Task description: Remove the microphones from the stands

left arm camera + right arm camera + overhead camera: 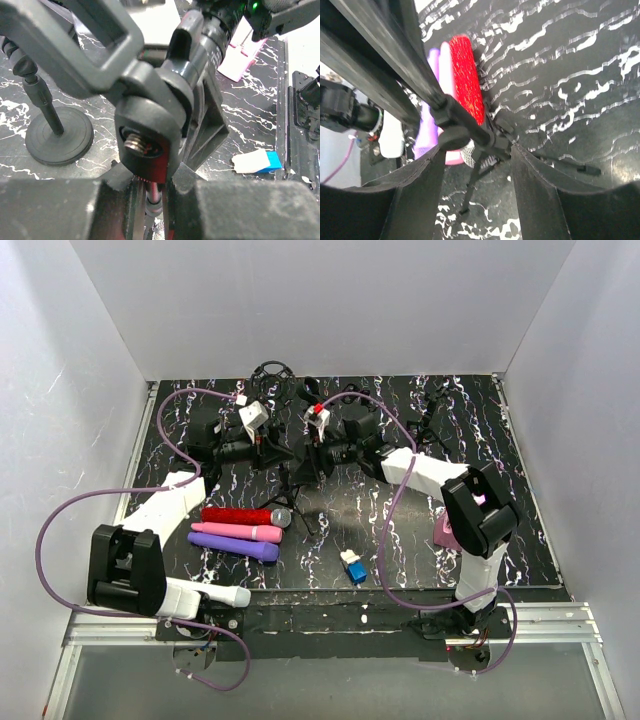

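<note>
A black tripod stand (pixel 303 478) stands mid-table between both arms. Its empty clip (pixel 150 120) fills the left wrist view, with a dark ribbed barrel (pixel 218 31), part of my right arm, behind it. My left gripper (pixel 152 200) is shut on the stand's red and silver stem just under the clip; from above the left gripper (pixel 275 452) reaches in from the left. My right gripper (pixel 477 167) is open, its fingers (pixel 415 195) close on either side of the stand's leg hub (pixel 487 137). Seen from above, the right gripper (pixel 325 455) comes in from the right.
A red microphone (pixel 240 515), a pink one (pixel 240 531) and a purple one (pixel 232 545) lie side by side left of the stand's legs. A blue and white block (pixel 352 567) and a pink object (pixel 445 533) lie nearer the front. A round-based stand (pixel 59 135) is behind.
</note>
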You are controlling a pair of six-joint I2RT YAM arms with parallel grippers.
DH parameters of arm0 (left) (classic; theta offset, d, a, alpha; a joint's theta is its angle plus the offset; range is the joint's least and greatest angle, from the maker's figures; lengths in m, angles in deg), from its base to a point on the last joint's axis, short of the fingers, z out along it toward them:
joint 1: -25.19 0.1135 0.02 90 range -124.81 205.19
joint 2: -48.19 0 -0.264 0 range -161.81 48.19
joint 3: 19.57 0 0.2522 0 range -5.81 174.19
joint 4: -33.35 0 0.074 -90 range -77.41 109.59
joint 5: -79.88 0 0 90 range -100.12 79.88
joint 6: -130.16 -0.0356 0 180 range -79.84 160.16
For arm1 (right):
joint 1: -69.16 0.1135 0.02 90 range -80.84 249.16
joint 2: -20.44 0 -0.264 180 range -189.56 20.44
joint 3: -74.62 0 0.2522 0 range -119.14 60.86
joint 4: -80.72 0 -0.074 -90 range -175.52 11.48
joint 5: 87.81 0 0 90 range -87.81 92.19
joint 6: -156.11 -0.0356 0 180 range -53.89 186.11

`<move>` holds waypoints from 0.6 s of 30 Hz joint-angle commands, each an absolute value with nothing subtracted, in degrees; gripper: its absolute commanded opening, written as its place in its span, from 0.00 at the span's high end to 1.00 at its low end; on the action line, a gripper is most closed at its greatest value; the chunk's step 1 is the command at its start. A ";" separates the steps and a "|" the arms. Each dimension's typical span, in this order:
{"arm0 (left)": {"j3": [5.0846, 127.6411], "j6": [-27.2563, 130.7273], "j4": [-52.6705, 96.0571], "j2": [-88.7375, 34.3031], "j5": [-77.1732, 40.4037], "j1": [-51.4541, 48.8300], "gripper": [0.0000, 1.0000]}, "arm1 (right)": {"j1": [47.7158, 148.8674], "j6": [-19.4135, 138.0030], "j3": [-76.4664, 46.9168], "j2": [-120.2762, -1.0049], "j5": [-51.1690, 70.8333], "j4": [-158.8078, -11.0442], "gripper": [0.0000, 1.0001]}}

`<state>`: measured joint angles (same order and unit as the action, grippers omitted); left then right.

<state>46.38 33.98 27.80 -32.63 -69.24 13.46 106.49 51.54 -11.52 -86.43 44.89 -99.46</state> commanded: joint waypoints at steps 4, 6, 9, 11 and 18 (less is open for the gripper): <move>47.10 35.15 23.46 -33.64 -69.27 13.15 1.00 | 105.82 59.69 -3.75 -83.72 38.31 -97.03 0.39; 47.19 34.89 23.37 -33.73 -69.10 13.15 1.00 | 105.81 60.22 -3.48 -82.40 39.80 -97.82 0.39; 47.45 34.71 23.02 -33.99 -69.01 13.15 1.00 | 105.38 61.01 -5.84 -80.99 44.62 -98.97 0.37; 47.45 34.79 23.10 -34.16 -69.01 13.15 1.00 | 105.20 58.30 -8.47 -80.90 46.92 -100.45 0.35; 48.16 34.97 23.37 -34.60 -68.75 13.15 1.00 | 105.29 46.07 -13.58 -83.36 45.97 -106.09 0.32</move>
